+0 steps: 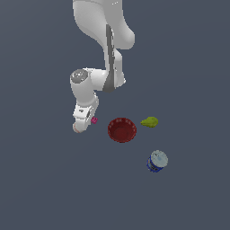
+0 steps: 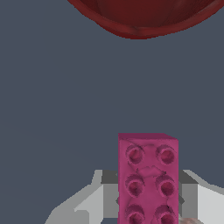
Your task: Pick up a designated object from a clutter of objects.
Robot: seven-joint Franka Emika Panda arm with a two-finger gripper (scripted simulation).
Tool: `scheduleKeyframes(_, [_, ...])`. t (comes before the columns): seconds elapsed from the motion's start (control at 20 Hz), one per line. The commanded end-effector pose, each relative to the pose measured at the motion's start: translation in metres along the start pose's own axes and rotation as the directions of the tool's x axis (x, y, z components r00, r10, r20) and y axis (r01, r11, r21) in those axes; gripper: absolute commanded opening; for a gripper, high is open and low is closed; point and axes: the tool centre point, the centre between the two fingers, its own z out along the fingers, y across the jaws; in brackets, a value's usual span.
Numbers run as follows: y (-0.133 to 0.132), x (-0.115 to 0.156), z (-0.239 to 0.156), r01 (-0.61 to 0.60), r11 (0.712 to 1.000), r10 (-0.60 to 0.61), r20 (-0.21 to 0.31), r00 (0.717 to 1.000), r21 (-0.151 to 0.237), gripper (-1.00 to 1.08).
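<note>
The pink studded block (image 2: 148, 175) stands between my gripper's (image 2: 148, 197) two grey fingers (image 2: 107, 192), which touch its two long sides. In the exterior view the gripper (image 1: 89, 120) is low over the floor at the exterior view's left, and only a bit of the pink block (image 1: 94, 120) shows beside the hand. The white ball (image 1: 78, 128) lies right under the hand, mostly hidden. The dark red ribbed bowl (image 1: 121, 130) sits just to the exterior view's right of the gripper, and its rim (image 2: 140, 30) shows in the wrist view.
A yellow-green pear shape (image 1: 149, 121) lies beyond the bowl on the exterior view's right. A blue can with a white top (image 1: 157, 161) stands nearer the camera on the right. The floor (image 1: 45, 179) is plain dark grey.
</note>
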Motion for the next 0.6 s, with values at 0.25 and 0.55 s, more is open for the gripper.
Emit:
scheduleKeyframes(0.25, [-0.005,-0.003,-0.046,0.001,1.000,-0.001,0.000,1.000,0.001,-1.00])
scheduleKeyframes(0.55, [-0.008,-0.004,-0.081,0.002,1.000,-0.002,-0.002,1.000,0.001,-1.00])
